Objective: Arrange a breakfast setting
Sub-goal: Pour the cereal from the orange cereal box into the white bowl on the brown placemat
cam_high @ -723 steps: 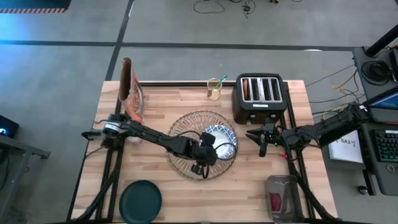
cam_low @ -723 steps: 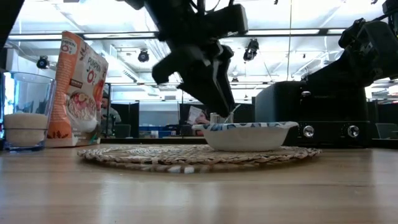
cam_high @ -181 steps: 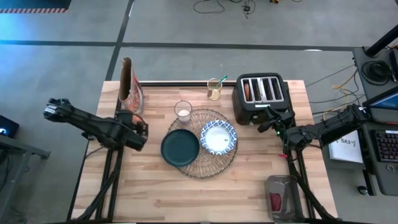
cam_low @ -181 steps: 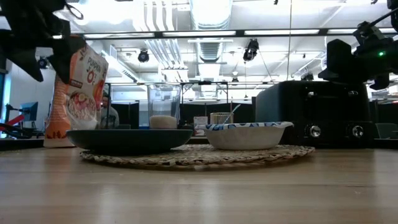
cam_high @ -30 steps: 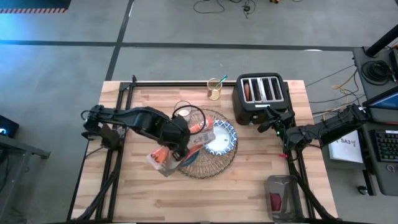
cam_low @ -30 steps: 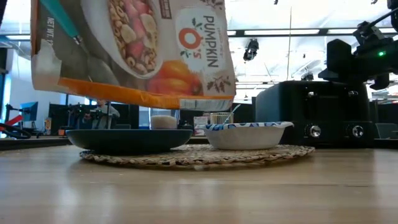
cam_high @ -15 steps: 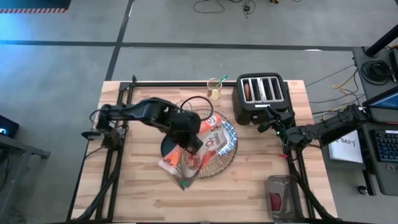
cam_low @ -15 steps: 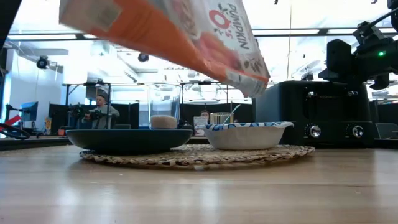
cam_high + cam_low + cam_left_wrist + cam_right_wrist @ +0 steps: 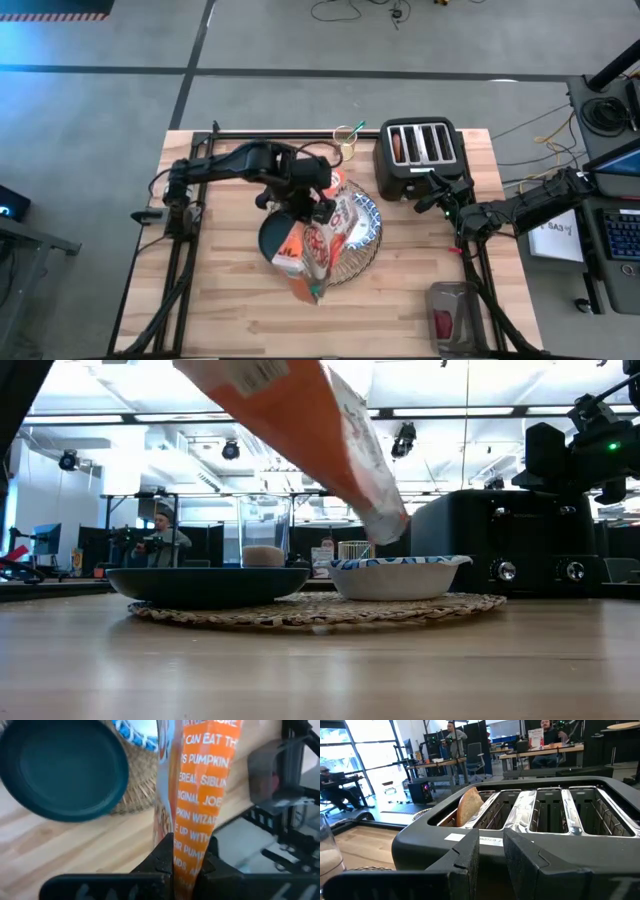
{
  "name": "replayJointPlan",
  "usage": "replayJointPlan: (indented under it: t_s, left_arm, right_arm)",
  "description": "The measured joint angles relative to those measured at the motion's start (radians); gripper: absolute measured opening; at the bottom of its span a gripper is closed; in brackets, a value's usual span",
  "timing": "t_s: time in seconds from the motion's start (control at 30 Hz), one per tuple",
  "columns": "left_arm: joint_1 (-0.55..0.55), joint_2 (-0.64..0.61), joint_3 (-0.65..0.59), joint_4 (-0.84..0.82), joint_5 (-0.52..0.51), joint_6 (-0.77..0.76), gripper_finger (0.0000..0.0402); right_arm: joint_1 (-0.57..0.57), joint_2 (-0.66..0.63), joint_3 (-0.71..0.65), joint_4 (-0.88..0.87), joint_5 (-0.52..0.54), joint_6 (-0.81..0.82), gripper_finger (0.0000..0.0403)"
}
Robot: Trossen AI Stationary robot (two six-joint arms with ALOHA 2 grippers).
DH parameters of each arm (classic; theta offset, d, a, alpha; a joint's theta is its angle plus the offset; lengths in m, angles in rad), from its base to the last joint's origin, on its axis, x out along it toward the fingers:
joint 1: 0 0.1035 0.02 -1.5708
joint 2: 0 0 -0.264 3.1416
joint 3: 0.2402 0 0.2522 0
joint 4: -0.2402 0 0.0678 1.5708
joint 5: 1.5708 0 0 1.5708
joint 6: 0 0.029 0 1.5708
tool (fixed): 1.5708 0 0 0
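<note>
An orange-and-white cereal bag (image 9: 312,250) hangs tilted over the round woven placemat (image 9: 355,262), with my left gripper (image 9: 305,212) shut on it. In the low view the bag's lower end (image 9: 385,525) is just above the blue-and-white bowl (image 9: 395,575). The bowl and the dark teal plate (image 9: 205,582) rest side by side on the placemat, the plate to the left. A clear glass (image 9: 263,530) with something white in its bottom stands behind the plate. My right gripper (image 9: 438,200) waits by the black toaster (image 9: 417,155), its fingers slightly apart and with nothing between them. My left gripper pinches the bag's narrow orange side panel (image 9: 192,840) between its two fingers (image 9: 162,860). They slant down toward the table's near right, along the bag's length. The bag is lifted clear and steeply tilted, one end high toward the near edge, the other low over the bowl.
The toaster holds a slice of bread (image 9: 469,805) in one slot. A small jar (image 9: 346,143) with a green-handled utensil stands at the far edge. A grey-and-red object (image 9: 450,315) lies at the near right corner. People sit in the room beyond.
My left gripper has moved toward the table's right and far edges and turned. The bag has swung from over the plate toward the bowl. It has tipped from nearly level to steeply tilted, and its far end has dropped close to the bowl.
</note>
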Motion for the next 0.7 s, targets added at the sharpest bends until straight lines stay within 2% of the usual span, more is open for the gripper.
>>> replayJointPlan:
  t_s: [0.13, 0.4, 0.7]
  left_arm:
    - [0.03, 0.004, -0.016, -0.001, 0.05, -0.028, 0.0]
    - [0.07, 0.013, -0.07, 0.002, 0.221, -0.089, 0.0]
    - [0.069, 0.013, -0.077, 0.001, 0.223, -0.079, 0.0]
  right_arm:
    - [0.0, 0.0, 0.0, 0.0, 0.0, 0.0, 0.0079]
    - [0.0, 0.0, 0.0, 0.0, 0.0, 0.0, 0.0079]
    - [0.0, 0.0, 0.0, 0.0, 0.0, 0.0, 0.0079]
